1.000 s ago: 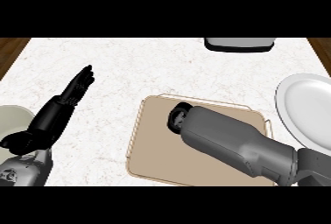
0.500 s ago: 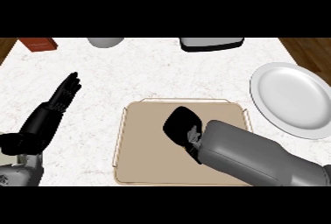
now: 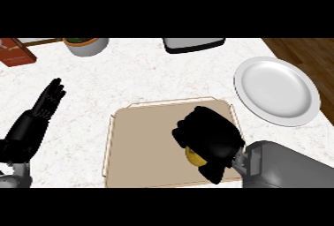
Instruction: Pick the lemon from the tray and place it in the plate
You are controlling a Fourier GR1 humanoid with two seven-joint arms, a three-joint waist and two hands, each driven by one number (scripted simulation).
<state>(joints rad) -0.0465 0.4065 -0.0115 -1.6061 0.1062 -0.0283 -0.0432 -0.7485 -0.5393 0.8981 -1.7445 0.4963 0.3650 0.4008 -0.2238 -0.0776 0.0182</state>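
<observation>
— Fingers of the right hand [image 3: 207, 140] curl down over the lemon [image 3: 193, 155], which sits on the tray [image 3: 140, 145] near its right edge; only a yellow sliver shows.

— The other one?

— The left hand [image 3: 40, 110] rests flat-fingered and straight by the counter's [image 3: 143, 75] left edge, holding nothing.

— Counts?

— One tray, one lemon, one white plate [image 3: 277, 90] at the right edge. No writing can be read.
</observation>
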